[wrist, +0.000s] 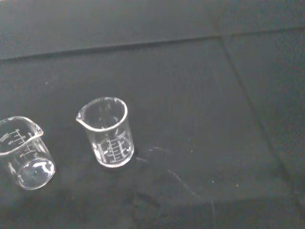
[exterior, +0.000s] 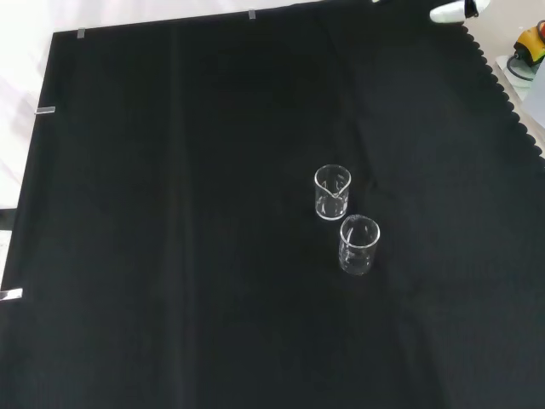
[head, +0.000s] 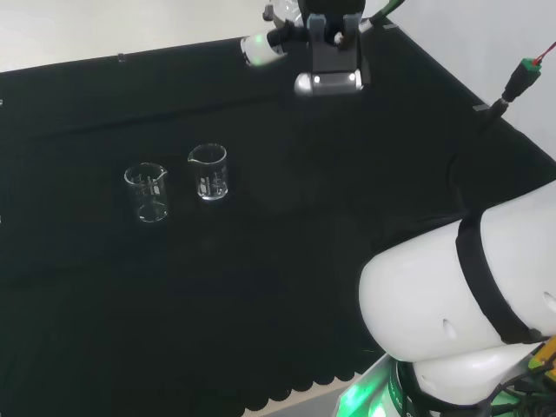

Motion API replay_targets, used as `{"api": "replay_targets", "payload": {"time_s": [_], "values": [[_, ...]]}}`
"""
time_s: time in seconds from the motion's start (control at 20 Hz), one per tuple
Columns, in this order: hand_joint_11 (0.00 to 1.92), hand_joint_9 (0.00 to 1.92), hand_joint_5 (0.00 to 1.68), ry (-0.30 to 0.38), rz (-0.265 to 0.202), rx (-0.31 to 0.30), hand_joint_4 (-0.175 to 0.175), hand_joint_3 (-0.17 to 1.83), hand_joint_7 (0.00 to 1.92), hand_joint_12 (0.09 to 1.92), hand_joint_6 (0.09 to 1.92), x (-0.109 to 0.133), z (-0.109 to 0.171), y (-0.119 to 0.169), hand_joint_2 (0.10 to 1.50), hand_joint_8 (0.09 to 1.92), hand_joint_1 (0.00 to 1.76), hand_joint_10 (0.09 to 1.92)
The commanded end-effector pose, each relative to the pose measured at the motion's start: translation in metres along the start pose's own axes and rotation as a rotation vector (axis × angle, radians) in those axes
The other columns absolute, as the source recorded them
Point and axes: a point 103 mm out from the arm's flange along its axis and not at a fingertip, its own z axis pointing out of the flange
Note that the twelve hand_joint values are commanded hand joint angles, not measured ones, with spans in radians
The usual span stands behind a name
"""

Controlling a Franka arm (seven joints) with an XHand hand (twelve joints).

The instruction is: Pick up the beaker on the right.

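Two small clear glass beakers stand upright and empty on the black cloth. In the head view the right beaker [head: 208, 172] has its spout to the left, and the left beaker [head: 146, 191] stands close beside it. In the front view they are one behind the other: the farther beaker [exterior: 332, 192] and the nearer beaker [exterior: 359, 244]. The wrist view has one beaker [wrist: 108, 131] near its middle and the other beaker [wrist: 24, 152] at its edge. The hand [head: 330, 61] hangs high over the cloth's far side in the head view, well to the right of both beakers and apart from them.
The arm's big white link [head: 460, 304] stands at the head view's lower right. The cloth's scalloped edge [exterior: 511, 94] runs down the front view's right side. A white tip of the arm's end [exterior: 451, 10] pokes in at the front view's top right.
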Motion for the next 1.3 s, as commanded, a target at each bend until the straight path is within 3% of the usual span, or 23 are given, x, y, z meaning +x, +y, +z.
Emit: {"api": "replay_targets", "payload": {"time_s": [0.05,0.3,0.45,0.6,1.3], "values": [[0.0,0.18,0.18,0.054,-0.017,0.023,-0.024,0.95,0.11,1.1,0.09,-0.012,0.033,0.014,0.9,0.5,0.36,0.62],[0.0,0.18,0.17,0.119,-0.054,0.025,-0.022,0.98,0.11,1.09,0.09,-0.04,0.059,0.045,0.82,0.51,0.44,0.63],[0.0,0.19,0.17,0.116,-0.062,0.012,-0.022,1.03,0.11,1.09,0.09,-0.05,0.074,0.057,0.73,0.51,0.51,0.63],[0.0,0.22,0.19,0.12,-0.078,0.039,-0.02,1.06,0.13,1.13,0.09,-0.056,0.084,0.067,0.66,0.53,0.57,0.64],[0.0,0.27,0.2,0.163,-0.135,0.121,-0.021,1.11,0.17,1.18,0.09,-0.046,0.129,0.115,0.51,0.55,0.62,0.65]]}}
